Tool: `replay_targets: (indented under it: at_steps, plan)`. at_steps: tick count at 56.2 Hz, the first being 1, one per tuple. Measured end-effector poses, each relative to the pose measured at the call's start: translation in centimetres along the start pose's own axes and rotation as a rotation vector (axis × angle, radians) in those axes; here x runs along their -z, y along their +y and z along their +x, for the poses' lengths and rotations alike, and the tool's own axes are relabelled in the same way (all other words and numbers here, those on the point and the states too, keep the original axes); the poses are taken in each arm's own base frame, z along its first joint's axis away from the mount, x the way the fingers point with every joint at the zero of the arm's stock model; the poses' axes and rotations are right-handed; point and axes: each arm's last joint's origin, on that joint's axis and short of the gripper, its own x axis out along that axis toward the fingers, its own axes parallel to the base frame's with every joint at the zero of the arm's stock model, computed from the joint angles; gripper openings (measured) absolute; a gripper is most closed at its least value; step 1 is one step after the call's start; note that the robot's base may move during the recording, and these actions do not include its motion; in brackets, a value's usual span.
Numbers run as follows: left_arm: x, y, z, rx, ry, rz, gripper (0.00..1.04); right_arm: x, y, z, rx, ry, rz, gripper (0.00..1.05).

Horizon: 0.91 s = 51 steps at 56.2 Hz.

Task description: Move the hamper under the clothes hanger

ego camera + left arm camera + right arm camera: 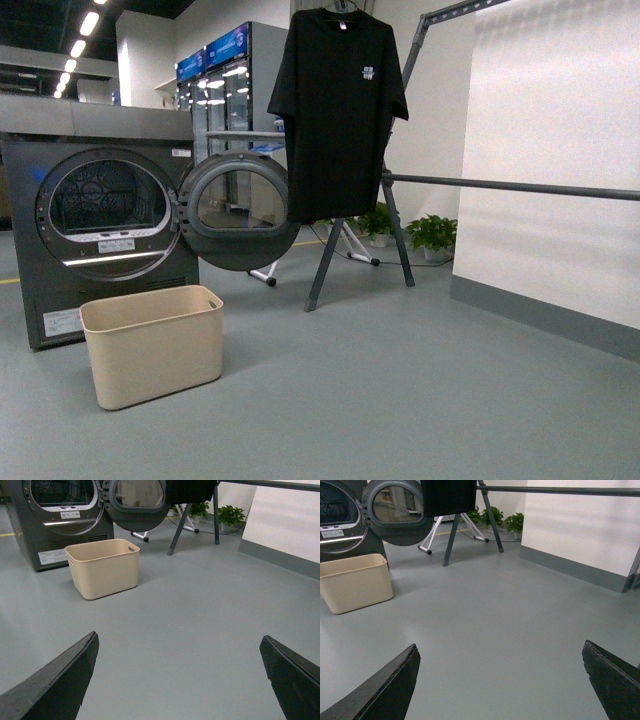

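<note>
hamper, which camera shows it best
The left wrist view: the hamper stands whole, seen from above, with its rim, inside and a handle slot showing. The front view shows it whole but from lower, mostly its side walls. The right wrist view has it at the picture's edge, slightly cropped.

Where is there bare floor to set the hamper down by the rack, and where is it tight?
Open floor lies below the rack's bar, between its slanted legs and the white wall. Tight: the hamper sits close to the dryer and its open door.
</note>
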Motion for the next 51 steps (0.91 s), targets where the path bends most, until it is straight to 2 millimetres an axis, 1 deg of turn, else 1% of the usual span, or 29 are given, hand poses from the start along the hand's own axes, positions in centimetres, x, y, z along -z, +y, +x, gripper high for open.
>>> replay_targets:
  at_steps: [51]
  plan:
    - [0.01, -0.01, 0.0, 0.002, 0.001, 0.0, 0.98, 0.01, -0.01, 0.0, 0.003, 0.001, 0.0, 0.97]
